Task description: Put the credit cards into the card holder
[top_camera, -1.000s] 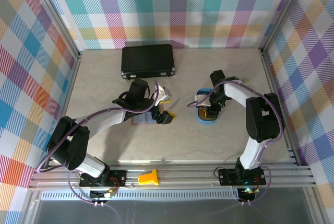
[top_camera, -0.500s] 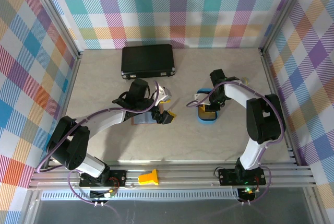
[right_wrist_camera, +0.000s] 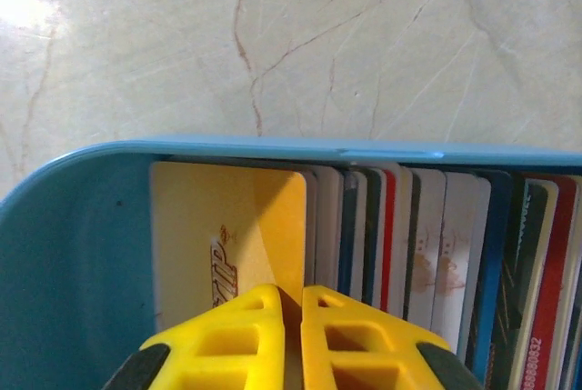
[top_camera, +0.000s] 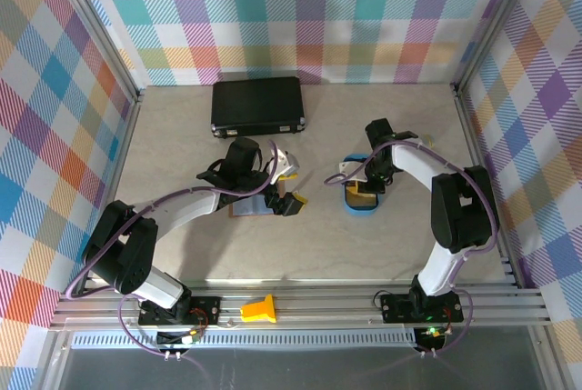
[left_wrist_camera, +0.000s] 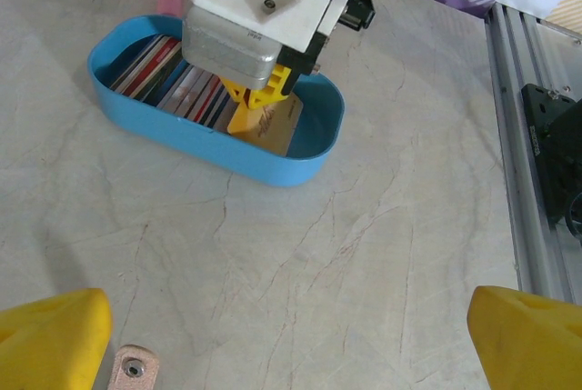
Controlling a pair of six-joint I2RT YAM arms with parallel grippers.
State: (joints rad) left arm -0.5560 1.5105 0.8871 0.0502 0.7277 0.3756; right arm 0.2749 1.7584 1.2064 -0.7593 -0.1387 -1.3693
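Presently the step in hand appears to be the pick-up of one card. The right gripper (right_wrist_camera: 291,304) reaches down into the blue oval tray (right_wrist_camera: 273,148), its yellow fingers (right_wrist_camera: 232,331) drawn almost together, with only a thin slit between them. They pinch the upper edge of the orange-yellow card (right_wrist_camera: 218,226), which stands at the end of the row, short of the tray's rounded end. The other credit cards (right_wrist_camera: 436,245) stand on edge beside it, packed face to face along the tray.

The left gripper (top_camera: 287,201) hangs well above the table (left_wrist_camera: 364,254), its jaws spread wide and holding nothing. The card holder (top_camera: 245,210) lies flat on the table just beside and partly under that gripper, well apart from the tray. Its snap tab (left_wrist_camera: 134,370) shows at the lower edge of the left wrist view. No card can be seen in the holder, though the arm hides part of it, so the task seems to be near its start.

The next move likely calls for a straight lift, so that the pinched card clears its neighbours and the tray wall. A carry leftward to the holder would follow, and the card's thin edge must then be lined up with a pocket. Whether the holder's pockets lie open cannot be told from these views.
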